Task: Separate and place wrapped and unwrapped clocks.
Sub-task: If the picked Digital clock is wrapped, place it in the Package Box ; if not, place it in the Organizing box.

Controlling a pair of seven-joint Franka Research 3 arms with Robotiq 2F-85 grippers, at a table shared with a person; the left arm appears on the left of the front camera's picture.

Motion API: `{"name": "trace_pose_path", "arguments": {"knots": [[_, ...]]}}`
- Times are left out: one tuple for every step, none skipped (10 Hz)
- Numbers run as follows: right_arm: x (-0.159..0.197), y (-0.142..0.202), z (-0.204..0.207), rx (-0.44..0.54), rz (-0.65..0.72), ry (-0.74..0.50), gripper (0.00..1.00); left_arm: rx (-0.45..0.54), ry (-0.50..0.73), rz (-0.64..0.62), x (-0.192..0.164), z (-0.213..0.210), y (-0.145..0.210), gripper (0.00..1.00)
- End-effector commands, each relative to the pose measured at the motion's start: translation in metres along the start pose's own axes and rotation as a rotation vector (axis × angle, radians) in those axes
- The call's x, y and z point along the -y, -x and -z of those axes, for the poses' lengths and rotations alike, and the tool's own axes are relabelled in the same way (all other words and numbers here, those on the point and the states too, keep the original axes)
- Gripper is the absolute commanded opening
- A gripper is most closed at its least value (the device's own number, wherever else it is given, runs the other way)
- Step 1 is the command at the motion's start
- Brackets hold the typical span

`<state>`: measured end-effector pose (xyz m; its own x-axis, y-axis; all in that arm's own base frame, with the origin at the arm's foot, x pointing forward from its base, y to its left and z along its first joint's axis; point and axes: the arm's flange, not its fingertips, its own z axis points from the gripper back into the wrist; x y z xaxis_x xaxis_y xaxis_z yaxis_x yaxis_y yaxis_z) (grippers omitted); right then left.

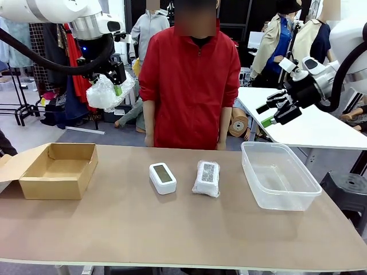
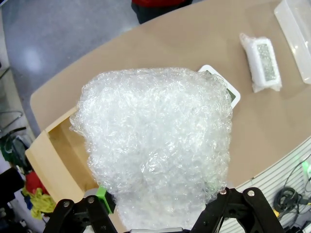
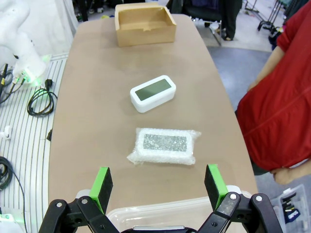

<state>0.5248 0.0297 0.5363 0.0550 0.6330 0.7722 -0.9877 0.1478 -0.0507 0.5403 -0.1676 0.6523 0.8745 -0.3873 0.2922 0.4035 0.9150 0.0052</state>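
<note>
The left gripper (image 1: 117, 79) is clamped wide on a wrapped clock (image 1: 103, 93), held high in the air over the far-left part of the scene, above and beyond the cardboard box (image 1: 35, 187). The bundle bulges well past the fingers; in the left wrist view its crinkly bubble wrap (image 2: 155, 145) hides most of the table below. It looks light, soft outside and stiff at the core, so the wrap may slip or squash under the pads. A grip across the hard body inside would likely be safest.

The right gripper (image 1: 274, 112) hangs spread wide and empty at the far right, above the clear plastic container (image 1: 288, 201).

On the table (image 1: 172, 235), the bare clock (image 1: 163, 177) lies face up near the middle, with the second wrapped clock (image 1: 207, 178) just to its right, apart from it. The bare one looks smooth and rigid, best taken across its short sides.

The box stands open at the left edge, flap folded outward. The container stands open at the right. Between them there is free room. A person in a red jacket (image 1: 192, 86) stands at the far edge.
</note>
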Motion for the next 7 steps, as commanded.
{"name": "trace_pose_path", "arguments": {"knots": [[-0.001,-0.002,-0.002,0.006,-0.003,-0.005,1.00,0.000,0.000,0.000,0.000,0.000,0.000,0.11],[-0.001,-0.002,-0.002,0.006,-0.003,-0.005,1.00,-0.042,-0.036,-0.058,-0.002,0.004,-0.003,0.11],[-0.001,-0.002,-0.002,0.006,-0.003,-0.005,1.00,-0.075,-0.072,-0.116,-0.016,0.011,-0.005,0.11],[-0.001,-0.002,-0.002,0.006,-0.003,-0.005,1.00,-0.092,-0.105,-0.175,-0.025,0.025,-0.003,0.11],[-0.001,-0.002,-0.002,0.006,-0.003,-0.005,1.00,-0.106,-0.128,-0.219,-0.036,0.035,0.002,0.11],[-0.001,-0.002,-0.002,0.006,-0.003,-0.005,1.00,-0.119,-0.145,-0.250,-0.047,0.047,0.005,0.11],[-0.001,-0.002,-0.002,0.006,-0.003,-0.005,1.00,-0.131,-0.176,-0.260,-0.057,0.059,0.013,0.11]]}}
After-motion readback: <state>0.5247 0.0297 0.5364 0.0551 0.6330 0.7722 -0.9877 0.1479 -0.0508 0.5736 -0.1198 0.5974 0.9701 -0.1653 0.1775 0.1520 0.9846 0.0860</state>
